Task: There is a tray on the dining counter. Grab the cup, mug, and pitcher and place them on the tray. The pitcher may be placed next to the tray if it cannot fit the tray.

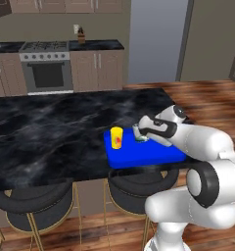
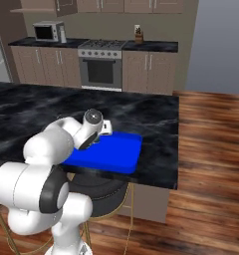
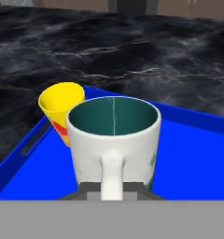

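Note:
The blue tray [image 1: 144, 154] lies at the near edge of the dining counter [image 1: 51, 127]. On its left part stands the yellow cup [image 1: 116, 138], upright, with a red-orange mark [image 3: 61, 106]. My gripper [image 3: 112, 189] is shut on the handle of the white mug [image 3: 115, 135], whose teal inside faces up. The mug [image 1: 140, 133] is upright over the tray's far middle, just right of the cup and apart from it. Its base is hidden, so I cannot tell whether it touches the tray [image 2: 109, 152]. The pitcher is out of view.
Two round black stools [image 1: 36, 206] [image 1: 139, 188] stand under the counter's near edge. Behind the island, beige cabinets hold an oven [image 1: 47, 73] and a microwave [image 2: 46, 31]. Wooden floor [image 2: 211, 164] lies to the right of the counter.

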{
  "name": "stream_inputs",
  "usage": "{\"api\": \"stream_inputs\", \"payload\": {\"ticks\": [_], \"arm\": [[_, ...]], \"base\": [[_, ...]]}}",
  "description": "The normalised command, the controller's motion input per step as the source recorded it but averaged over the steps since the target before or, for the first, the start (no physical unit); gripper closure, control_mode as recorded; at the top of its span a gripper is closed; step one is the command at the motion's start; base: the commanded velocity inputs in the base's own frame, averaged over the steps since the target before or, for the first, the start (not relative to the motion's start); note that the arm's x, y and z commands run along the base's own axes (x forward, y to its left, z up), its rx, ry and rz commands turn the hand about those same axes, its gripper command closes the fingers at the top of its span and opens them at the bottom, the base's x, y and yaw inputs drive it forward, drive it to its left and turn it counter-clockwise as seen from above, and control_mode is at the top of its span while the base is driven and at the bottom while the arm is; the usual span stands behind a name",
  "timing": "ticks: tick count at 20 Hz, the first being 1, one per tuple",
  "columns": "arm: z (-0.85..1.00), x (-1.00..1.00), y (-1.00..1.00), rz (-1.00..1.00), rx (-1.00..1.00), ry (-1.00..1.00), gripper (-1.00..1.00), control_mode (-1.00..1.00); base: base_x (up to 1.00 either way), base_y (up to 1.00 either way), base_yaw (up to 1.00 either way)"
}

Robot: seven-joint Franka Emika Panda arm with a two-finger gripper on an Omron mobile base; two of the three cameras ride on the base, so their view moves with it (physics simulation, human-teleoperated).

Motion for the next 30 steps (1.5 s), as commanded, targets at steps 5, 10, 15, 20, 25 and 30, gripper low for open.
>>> {"api": "stream_inputs", "payload": {"ticks": [5,10,15,20,25,30], "arm": [[-0.02,0.01,0.00,0.05,0.04,0.00,1.00,-1.00],[-0.17,0.01,0.00,0.09,0.03,0.00,1.00,-1.00],[-0.16,0.10,0.09,0.06,0.00,0.00,1.00,-1.00],[-0.15,0.15,0.13,0.03,0.00,0.00,1.00,-1.00],[-0.19,0.07,0.13,0.03,0.00,0.00,1.00,-1.00],[-0.18,0.02,0.03,0.03,0.00,0.00,1.00,-1.00]], "base": [[0.00,0.00,0.00],[0.00,0.00,0.00],[0.00,0.00,0.00],[0.00,0.00,0.00],[0.00,0.00,0.00],[0.00,0.00,0.00]]}}
